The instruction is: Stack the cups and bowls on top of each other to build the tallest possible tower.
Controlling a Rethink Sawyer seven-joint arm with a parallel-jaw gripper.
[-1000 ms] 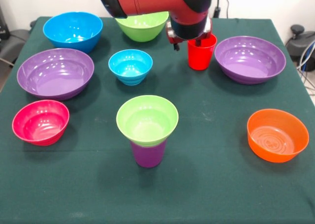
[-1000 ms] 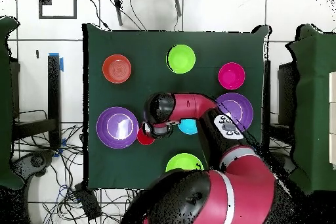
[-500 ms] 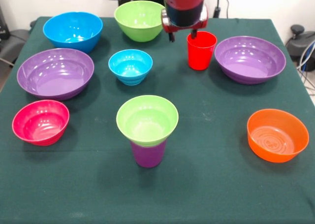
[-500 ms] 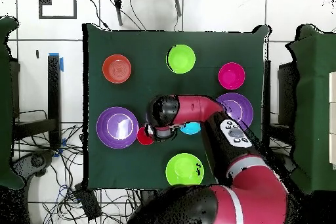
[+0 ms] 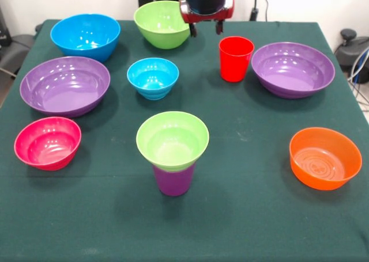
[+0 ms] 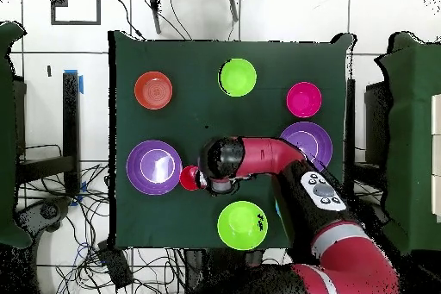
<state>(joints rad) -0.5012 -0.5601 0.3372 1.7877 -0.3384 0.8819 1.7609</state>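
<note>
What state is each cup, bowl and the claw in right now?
Red cup: upright, empty, standing alone.
Purple cup: upright, small green bowl seated in its mouth.
Small blue bowl: upright, empty.
Orange bowl: upright, empty.
Claw: raised, open, holding nothing.

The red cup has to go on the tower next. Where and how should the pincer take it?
Probably the rim wall of the red cup, from straight above: it stands upright, mouth open, so one finger could go inside and one outside. The purple bowl sits close beside it, so a sideways approach looks tighter.
</note>
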